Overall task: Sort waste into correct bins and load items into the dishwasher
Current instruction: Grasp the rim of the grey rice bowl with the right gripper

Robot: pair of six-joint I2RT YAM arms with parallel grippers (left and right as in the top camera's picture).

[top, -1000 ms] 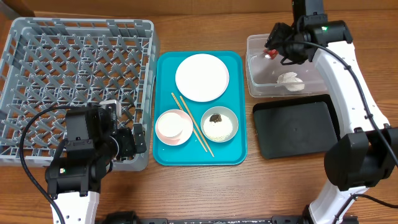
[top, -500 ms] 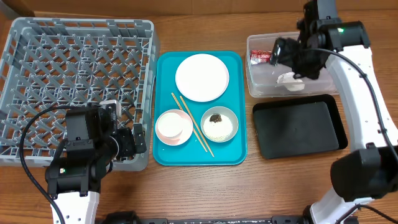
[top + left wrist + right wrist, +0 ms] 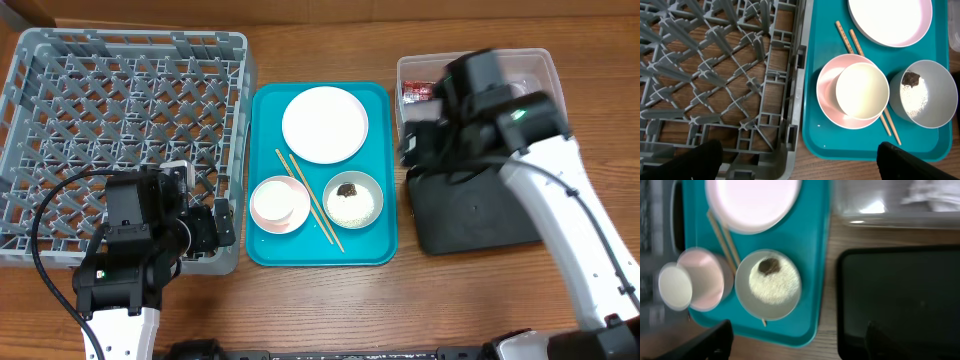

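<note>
Right arm had swung off the clear tub [image 3: 543,65] in the last second. It had been hanging over it with the red wrapper [image 3: 417,92], and by this frame the wrapper lay inside at the tub's 9 o'clock end. The arm itself had dropped toward 7 o'clock, over the tub's near wall and the top of the black tray [image 3: 470,225]. So that bit of waste looked sorted, I'd say. Going across from the left, the dish rack [image 3: 120,90] had no dishes in it. The left gripper [image 3: 800,155] hadn't budged, parked at the rack's 5 o'clock corner with its fingers spread wide and nothing between them. At 3 o'clock of the rack sat the teal tray [image 3: 268,110]. It carried the white plate [image 3: 325,124] at 12 and the pink bowl [image 3: 827,95] at 7 with the small cup [image 3: 862,91] standing in it. The chopsticks [image 3: 845,35] slanted down the middle, and the grey-green bowl [image 3: 768,284] sat at 5 with rice [image 3: 772,292] and a brown scrap [image 3: 768,266] inside. The right gripper [image 3: 796,330] was wide open too and carried nothing. Its wrist camera looked straight down on that grey-green bowl, so my guess is the food leftovers were next. The tissue [image 3: 927,195] was already in the tub.
</note>
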